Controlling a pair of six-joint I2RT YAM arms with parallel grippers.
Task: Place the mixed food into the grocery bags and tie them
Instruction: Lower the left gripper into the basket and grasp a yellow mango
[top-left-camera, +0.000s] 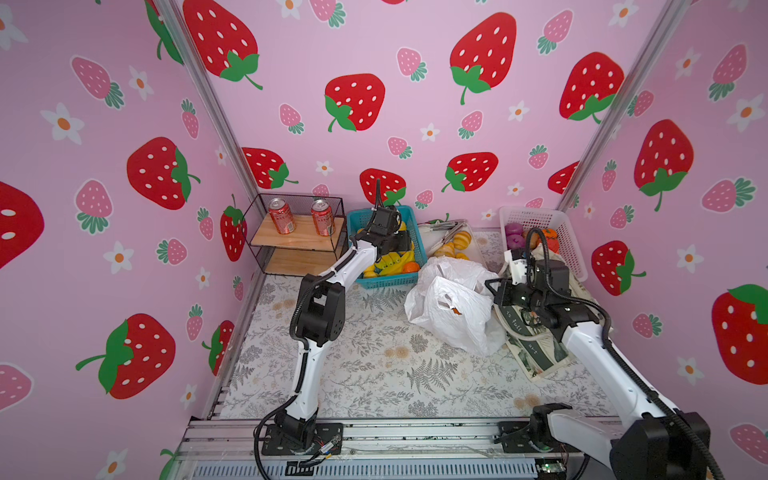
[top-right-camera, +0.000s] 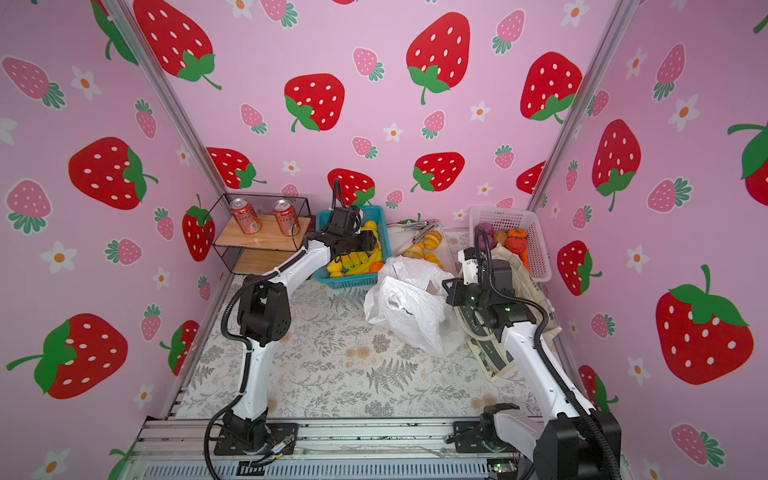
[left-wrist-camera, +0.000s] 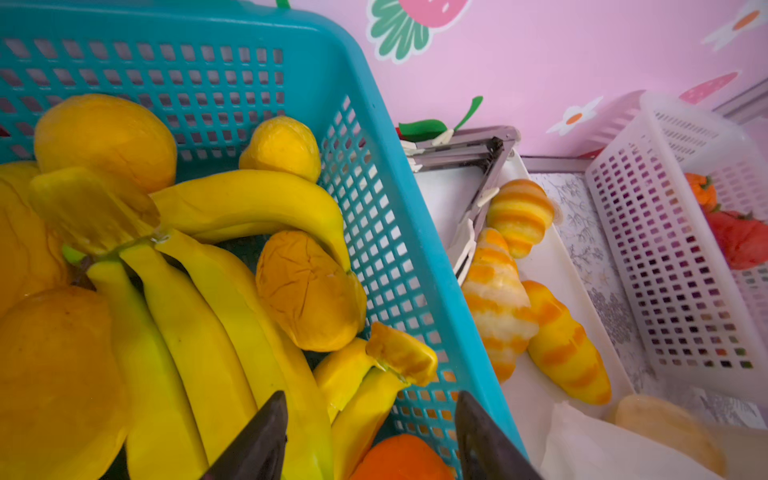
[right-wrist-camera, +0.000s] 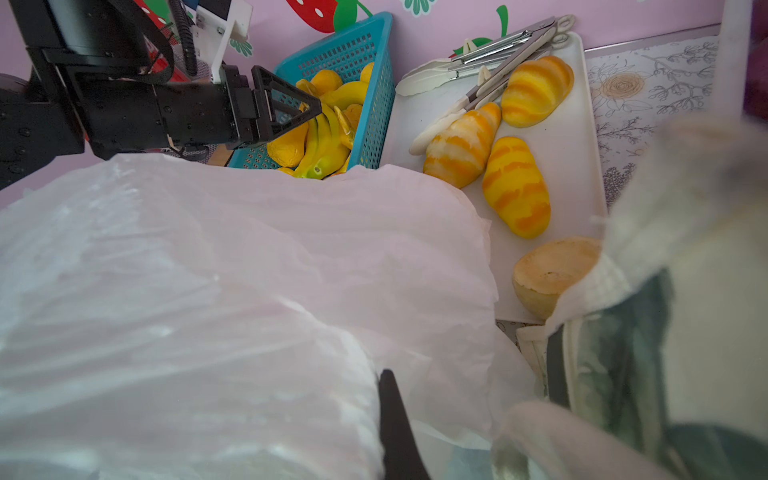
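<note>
My left gripper (left-wrist-camera: 372, 436) hangs open over the blue basket (left-wrist-camera: 374, 124) of toy fruit, its fingers on either side of a yellow banana (left-wrist-camera: 232, 332) and an orange (left-wrist-camera: 399, 457), gripping nothing. In both top views it sits above the basket's right half (top-left-camera: 405, 245) (top-right-camera: 372, 241). My right gripper (top-left-camera: 492, 291) is shut on the white plastic bag (top-left-camera: 449, 307), holding its edge up; crinkled plastic (right-wrist-camera: 208, 291) fills the right wrist view beside one dark finger (right-wrist-camera: 395, 428). The floral canvas tote (top-left-camera: 532, 349) lies under the right arm. Striped golden rolls (right-wrist-camera: 515, 187) rest on a white tray (right-wrist-camera: 573, 124).
Metal tongs (right-wrist-camera: 498, 41) lie at the tray's far end. A white mesh basket (top-left-camera: 557, 232) with purple and orange vegetables stands at the back right. A wire shelf (top-left-camera: 291, 249) with two red cans (top-left-camera: 282, 216) stands at the back left.
</note>
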